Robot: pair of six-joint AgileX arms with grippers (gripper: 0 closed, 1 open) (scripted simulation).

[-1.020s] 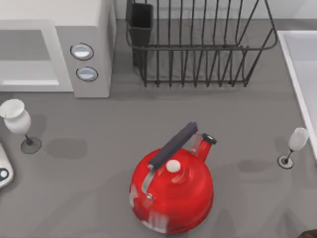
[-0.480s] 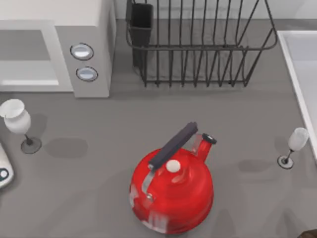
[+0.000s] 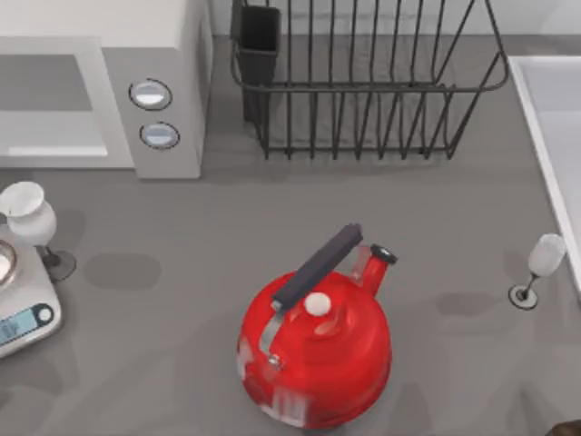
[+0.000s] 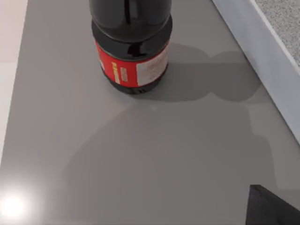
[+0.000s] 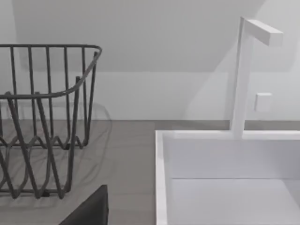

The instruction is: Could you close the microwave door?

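The white microwave [image 3: 172, 27] stands at the back left of the table, its grey control strip [image 3: 154, 113] carrying two round dials. Left of the strip, a white frame surrounds a grey recess [image 3: 45, 100] with a paler floor. The microwave door is out of view. A dark corner of my left gripper [image 4: 274, 208] shows over bare grey table, short of a cola bottle [image 4: 131, 47]. A dark piece of my right gripper [image 5: 91, 208] shows near the sink, and a dark bit of that arm [image 3: 567, 427] sits at the front right corner.
A red kettle [image 3: 313, 350] sits front centre. A wire dish rack [image 3: 363, 82] stands at the back, with a white sink [image 3: 549, 118] to its right. One wine glass [image 3: 32, 222] stands beside a white scale [image 3: 23, 313] at the left edge, another wine glass [image 3: 540, 268] at the right.
The white scale has slid in from the left edge toward the right and now sits beside the left wine glass. Nothing else has moved.
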